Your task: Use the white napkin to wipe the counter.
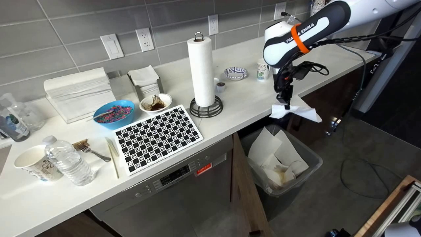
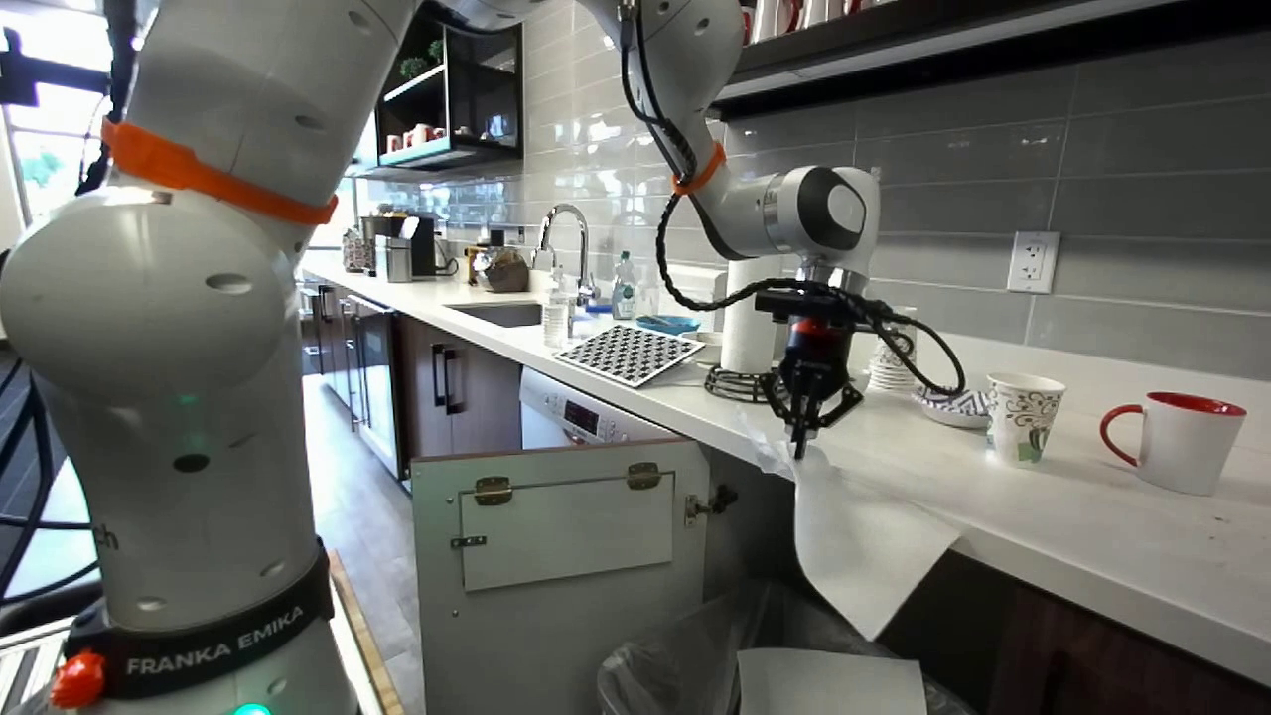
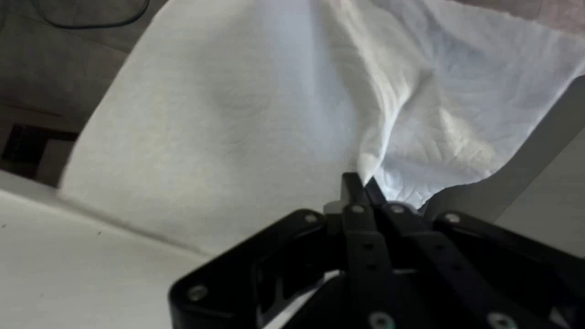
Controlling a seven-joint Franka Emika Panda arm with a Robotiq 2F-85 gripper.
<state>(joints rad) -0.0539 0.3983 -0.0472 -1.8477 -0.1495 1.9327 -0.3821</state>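
The gripper [image 3: 364, 182] had the napkin [image 2: 864, 546] pinched in its fingers [image 3: 351, 189] by the edge of the counter [image 1: 243, 102], and I saw the bin [image 1: 304, 176] lower down.

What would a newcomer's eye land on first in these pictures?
First, the black gripper, shut on a white napkin that hangs at the front edge of the white counter, with a trash bin lower down. Next, the black-and-white patterned mat on the counter, with a tall paper towel roll upright near it. Then the red DIRTY label on the dishwasher front below.
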